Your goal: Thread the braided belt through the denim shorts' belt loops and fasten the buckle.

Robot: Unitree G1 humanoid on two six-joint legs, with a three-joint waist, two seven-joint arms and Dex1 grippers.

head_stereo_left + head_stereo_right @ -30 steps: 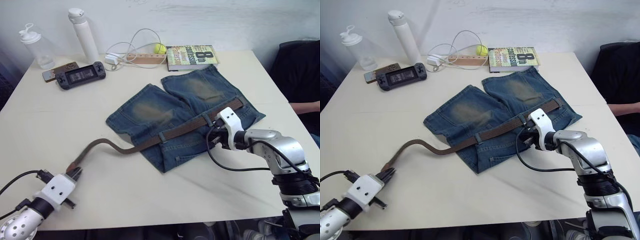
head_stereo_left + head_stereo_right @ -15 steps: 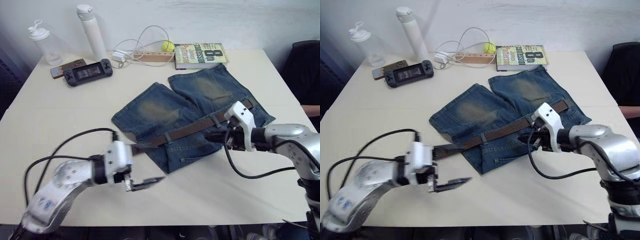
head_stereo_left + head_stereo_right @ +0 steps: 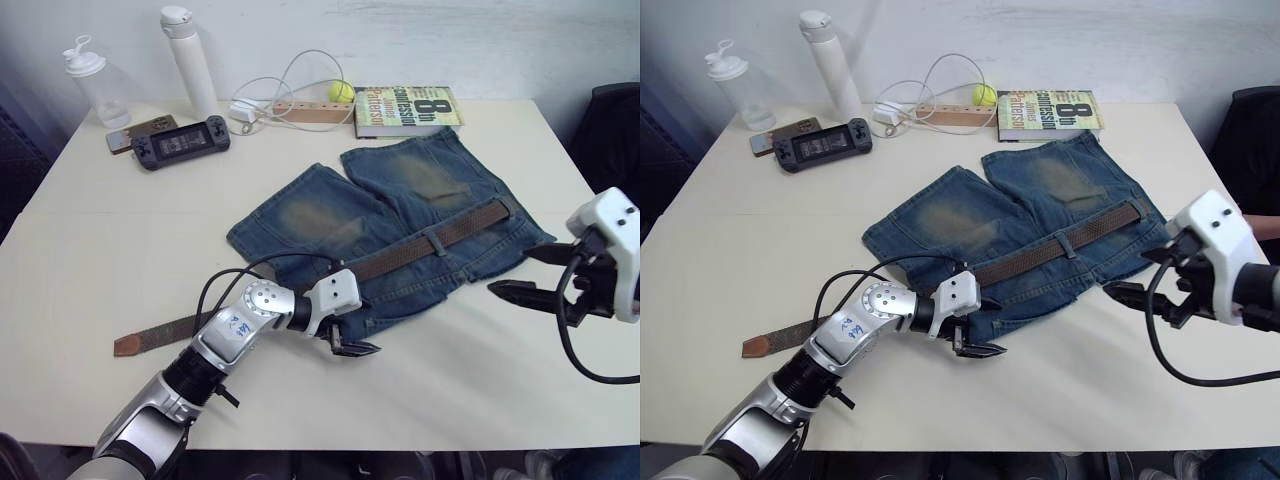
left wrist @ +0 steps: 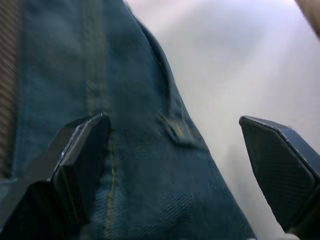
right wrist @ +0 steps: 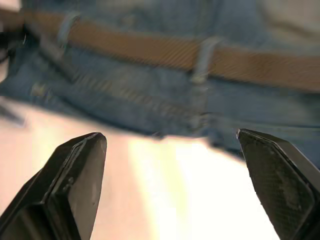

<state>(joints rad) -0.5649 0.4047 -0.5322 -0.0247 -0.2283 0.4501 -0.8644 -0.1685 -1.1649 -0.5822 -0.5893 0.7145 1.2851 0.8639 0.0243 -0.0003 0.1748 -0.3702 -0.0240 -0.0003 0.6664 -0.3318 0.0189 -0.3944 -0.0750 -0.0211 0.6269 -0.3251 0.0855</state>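
The denim shorts (image 3: pixel 330 215) lie flat mid-table, waistband toward me. The braided belt (image 3: pixel 400 255) runs along the waistband under a belt loop (image 3: pixel 432 243). Its tan tip (image 3: pixel 128 344) lies loose on the table at the left. I cannot make out the buckle. My left gripper (image 3: pixel 350 348) hovers open over the shorts' near waist corner (image 4: pixel 175 130), empty. My right gripper (image 3: pixel 525 275) hangs open and empty just off the shorts' right edge. It faces the belt (image 5: pixel 150 50) and a belt loop (image 5: pixel 202 52).
Along the far edge stand a white bottle (image 3: pixel 190 60), a clear bottle (image 3: pixel 95 85), a game console (image 3: pixel 180 145), a white cable (image 3: pixel 270 95), a yellow ball (image 3: pixel 345 92) and a book (image 3: pixel 405 105). Bare table (image 3: pixel 450 380) lies in front of the shorts.
My left gripper let go of the belt tip, which now lies on the table, and swung right to the shorts' corner. My right gripper opened and drew back off the waistband.
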